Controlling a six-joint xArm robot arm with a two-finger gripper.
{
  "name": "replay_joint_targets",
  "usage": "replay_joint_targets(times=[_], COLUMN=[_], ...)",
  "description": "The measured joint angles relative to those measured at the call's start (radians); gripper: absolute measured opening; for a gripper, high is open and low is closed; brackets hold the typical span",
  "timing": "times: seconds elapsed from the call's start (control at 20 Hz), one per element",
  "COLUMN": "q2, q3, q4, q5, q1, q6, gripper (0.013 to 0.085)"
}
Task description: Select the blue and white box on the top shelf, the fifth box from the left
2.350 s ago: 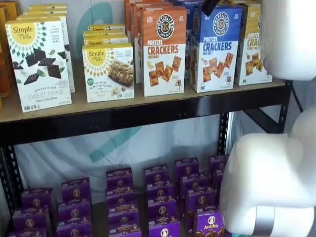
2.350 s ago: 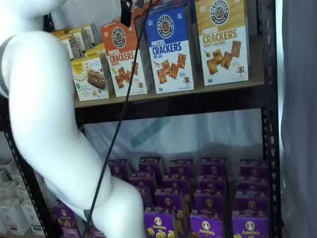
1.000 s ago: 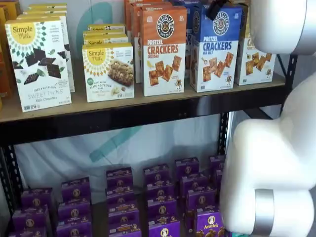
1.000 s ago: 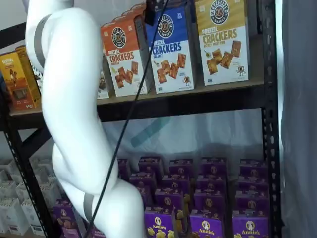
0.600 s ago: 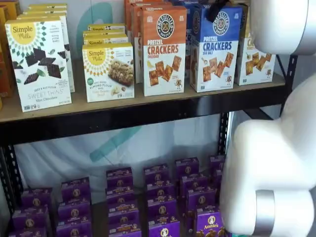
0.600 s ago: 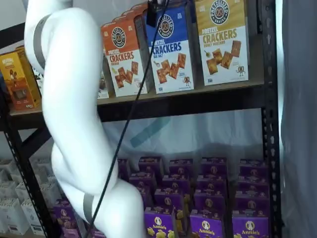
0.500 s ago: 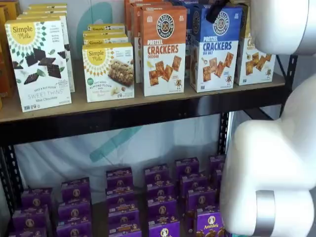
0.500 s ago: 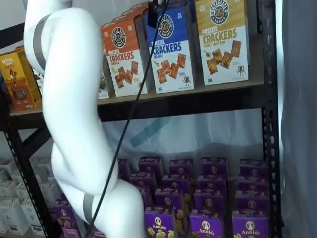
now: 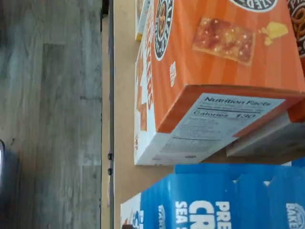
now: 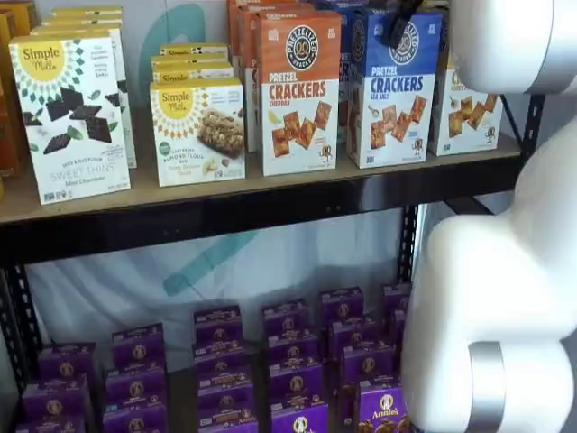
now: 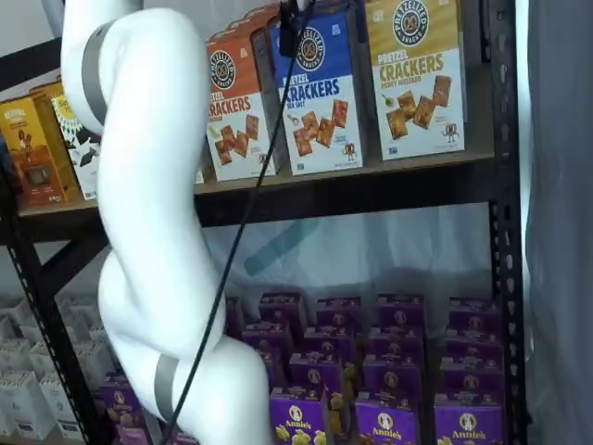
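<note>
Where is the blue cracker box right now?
In both shelf views the blue and white box stands upright on the top shelf, between the orange cheddar box and the yellow-topped box.

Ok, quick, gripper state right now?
Gripper: only a dark finger tip shows in front of the blue and white box; jaws read open, nothing held.
</note>
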Motion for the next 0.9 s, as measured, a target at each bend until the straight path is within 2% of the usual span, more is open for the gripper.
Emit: replay_joint_targets(times=[0.2, 0.45, 0.9], q2=[0.001, 0.031, 0.074], q3=[0.001, -0.038, -0.102], q4=[-0.051, -0.104, -0.12], q5=[-0.015, 0.019, 0.08], q1=[0.03, 0.054, 0.057], q6=[0.007, 0.016, 0.019], gripper=[0.085, 0.085, 0.085])
